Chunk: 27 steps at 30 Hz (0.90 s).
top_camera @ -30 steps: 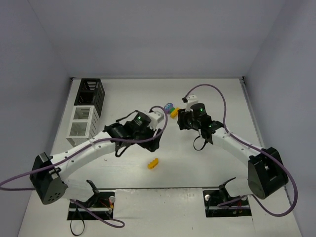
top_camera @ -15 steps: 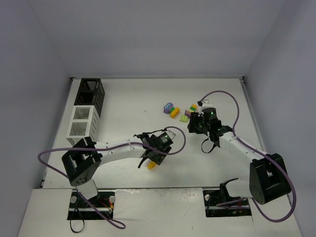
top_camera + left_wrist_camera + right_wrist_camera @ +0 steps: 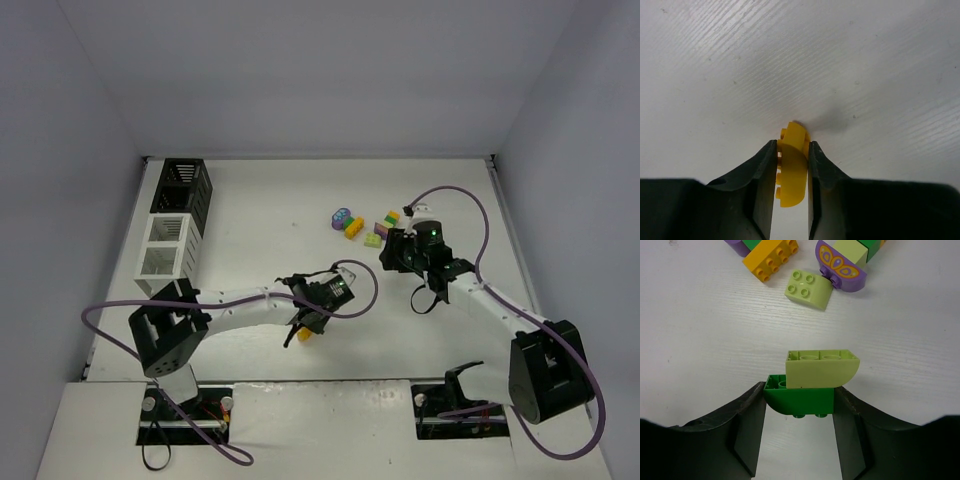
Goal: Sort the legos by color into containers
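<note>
The left claw is closed narrowly on a yellow brick, which is clamped between the two fingers with its studs turned toward the finger on the left of the wrist view. The brick is located at the near middle of the tabletop; whether it is lifted clear of the surface cannot be told. The right claw is closed on a dark green brick, onto which a light green curved brick is stacked, offset to one side. This pair is held near the loose group at the far right of the tabletop, where a light green square brick, a yellow-orange brick and a purple brick lie close together. A pattern of yellow ovals is printed on the purple brick. The containers are joined in a row at the far left, well apart from both claws: two black slatted bins are followed by two white bins. Their contents cannot be made out
</note>
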Tool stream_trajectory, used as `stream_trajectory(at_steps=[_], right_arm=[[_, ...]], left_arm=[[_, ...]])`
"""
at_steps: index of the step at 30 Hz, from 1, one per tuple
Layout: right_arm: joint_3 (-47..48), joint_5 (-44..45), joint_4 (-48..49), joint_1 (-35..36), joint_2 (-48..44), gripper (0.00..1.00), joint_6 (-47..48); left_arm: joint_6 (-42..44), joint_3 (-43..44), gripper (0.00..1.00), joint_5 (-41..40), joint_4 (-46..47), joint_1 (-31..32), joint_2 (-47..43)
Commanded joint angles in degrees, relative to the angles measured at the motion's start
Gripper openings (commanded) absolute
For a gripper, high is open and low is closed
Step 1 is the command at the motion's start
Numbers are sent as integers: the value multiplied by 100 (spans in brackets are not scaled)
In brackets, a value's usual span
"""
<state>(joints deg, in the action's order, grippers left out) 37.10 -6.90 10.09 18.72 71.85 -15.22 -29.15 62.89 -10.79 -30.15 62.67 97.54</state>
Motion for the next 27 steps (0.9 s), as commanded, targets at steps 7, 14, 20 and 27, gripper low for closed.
stream_trajectory(at_steps=[7, 14, 20, 27], right_arm=[[-10, -75, 415, -44, -383, 0, -104], [-28, -285, 494, -44, -409, 0, -130], [-63, -470, 591, -35, -435, 0, -148], [-89, -655, 644, -44, -488, 0, -156]], left_arm=[[-346, 258, 0, -1170, -964, -325, -1568], [-356, 469, 0, -1945, -1739, -2125, -3362], [303, 697, 0, -1533, -1556, -4296, -4032], [638, 646, 0, -839, -1012, -6046, -3681]])
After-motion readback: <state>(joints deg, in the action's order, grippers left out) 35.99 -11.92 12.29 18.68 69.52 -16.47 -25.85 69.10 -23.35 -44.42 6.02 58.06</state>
